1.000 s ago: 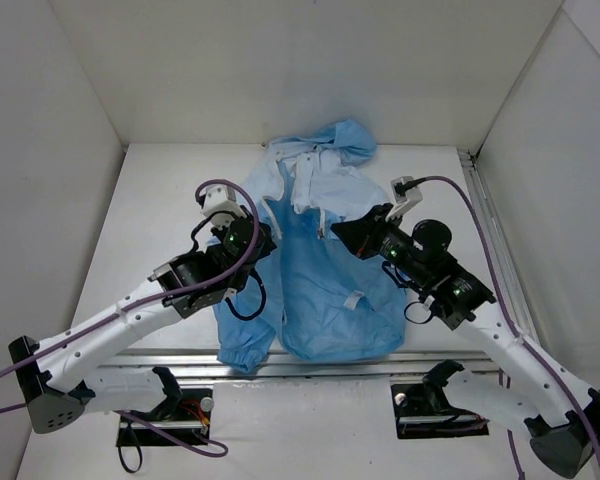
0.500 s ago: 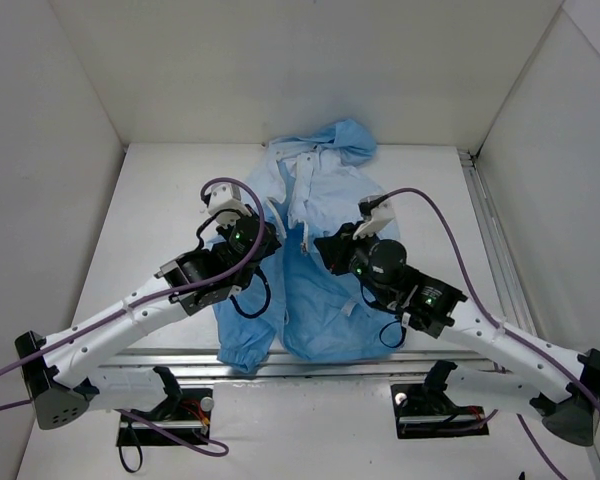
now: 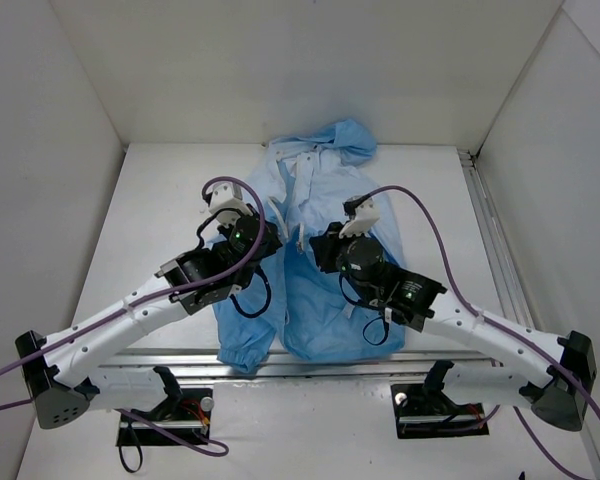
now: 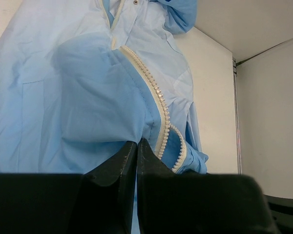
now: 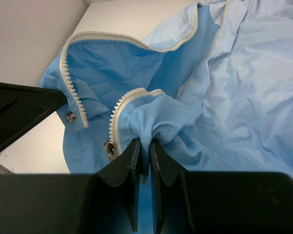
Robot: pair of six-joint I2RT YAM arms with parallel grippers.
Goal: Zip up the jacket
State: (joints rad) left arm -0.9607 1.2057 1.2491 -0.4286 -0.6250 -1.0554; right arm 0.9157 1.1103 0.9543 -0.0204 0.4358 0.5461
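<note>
White walls (image 3: 280,70) stand around a white tabletop (image 3: 150,220), and on it the jacket (image 3: 310,315) lies spread, under and between both arms. Compared with one second ago, the right gripper (image 3: 316,246) has travelled from the right side of the garment toward its middle and has carried that front edge along. The left gripper (image 3: 268,240) moved only a little and then stayed. Now the two are near each other, with only a narrow strip of open front between them. For the task I judge this as useful: the two rows of zipper teeth (image 5: 115,36) are brought close, so their lower ends may soon be joined, but the front is not yet closed. The left gripper is pressed together on a fold of blue cloth just beside its own row of teeth. The right gripper pinches a bunch of cloth directly under the curved end of the other row. A small metal part (image 5: 109,147) hangs just to the left of the right gripper's tips; whether it is the slider, I cannot tell. The long axis of the jacket runs from near to far: the hood (image 3: 345,140) points away, well beyond both grippers, and the hem (image 3: 320,350) lies behind them, toward the arm bases.
</note>
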